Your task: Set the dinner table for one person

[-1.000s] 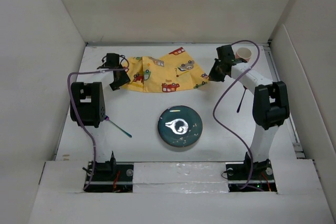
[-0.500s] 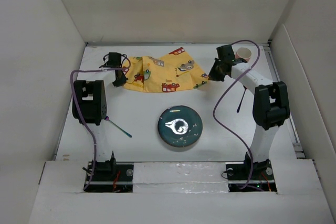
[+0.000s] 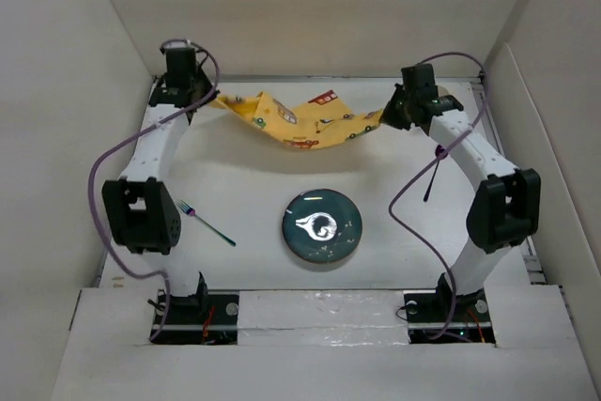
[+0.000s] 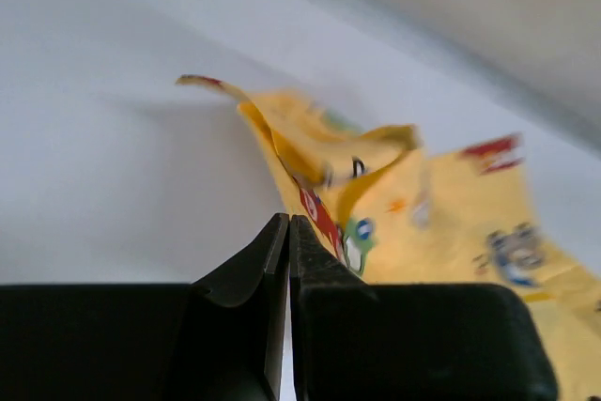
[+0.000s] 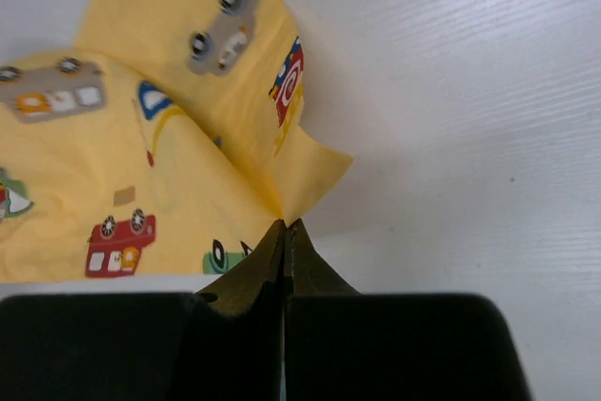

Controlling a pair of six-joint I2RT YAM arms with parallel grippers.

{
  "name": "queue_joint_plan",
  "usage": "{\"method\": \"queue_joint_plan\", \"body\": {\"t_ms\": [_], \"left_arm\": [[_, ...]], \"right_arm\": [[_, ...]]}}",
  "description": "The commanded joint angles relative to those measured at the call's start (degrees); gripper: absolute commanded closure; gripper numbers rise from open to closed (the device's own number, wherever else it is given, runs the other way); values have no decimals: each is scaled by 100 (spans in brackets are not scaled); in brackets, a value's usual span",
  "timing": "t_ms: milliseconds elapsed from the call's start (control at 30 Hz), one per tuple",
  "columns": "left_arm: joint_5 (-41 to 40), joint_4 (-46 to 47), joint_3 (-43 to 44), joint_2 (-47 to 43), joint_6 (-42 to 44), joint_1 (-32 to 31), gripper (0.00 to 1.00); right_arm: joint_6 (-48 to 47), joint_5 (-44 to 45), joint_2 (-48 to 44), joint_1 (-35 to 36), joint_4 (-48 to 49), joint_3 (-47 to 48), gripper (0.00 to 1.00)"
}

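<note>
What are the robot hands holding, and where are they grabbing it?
The yellow car-print cloth: left gripper pinches one end, right gripper the other.

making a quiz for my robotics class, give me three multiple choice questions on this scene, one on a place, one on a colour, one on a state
1. Where does the fork lie relative to the plate?
A) on it
B) to its left
C) to its right

2. What colour is the plate?
A) white
B) dark teal
C) red

3. How is the cloth mat?
A) spread flat
B) folded on the plate
C) held up at two ends, sagging between

Answers:
1 B: the fork lies on the dinner table, apart from the plate, on its left.
2 B: the top view shows it.
3 C: the left gripper and right gripper each pinch a corner.
</note>
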Motion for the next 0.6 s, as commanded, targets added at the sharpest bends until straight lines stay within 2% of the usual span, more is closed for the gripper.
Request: {"method": "queue_joint_plan", "body": {"t_ms": [0, 167, 300, 433, 567], "left_arm": [[287, 149, 825, -1338, -218, 102, 100], [270, 228, 1431, -1955, -376, 164, 100], [182, 167, 1862, -2219, -412, 164, 100], [146, 236, 1934, -2062, -394, 164, 100], [513, 535, 1696, -1589, -570, 164, 100]], "right_arm": [[-101, 563, -1020, 67, -48, 556, 100], [-188, 1100, -2118, 234, -171, 925, 100], [-268, 1390, -2454, 296, -408, 1522, 100], [-381, 1408, -2358, 122, -348, 2006, 100], [-452, 1224, -1568, -186, -426, 2603, 100]]}}
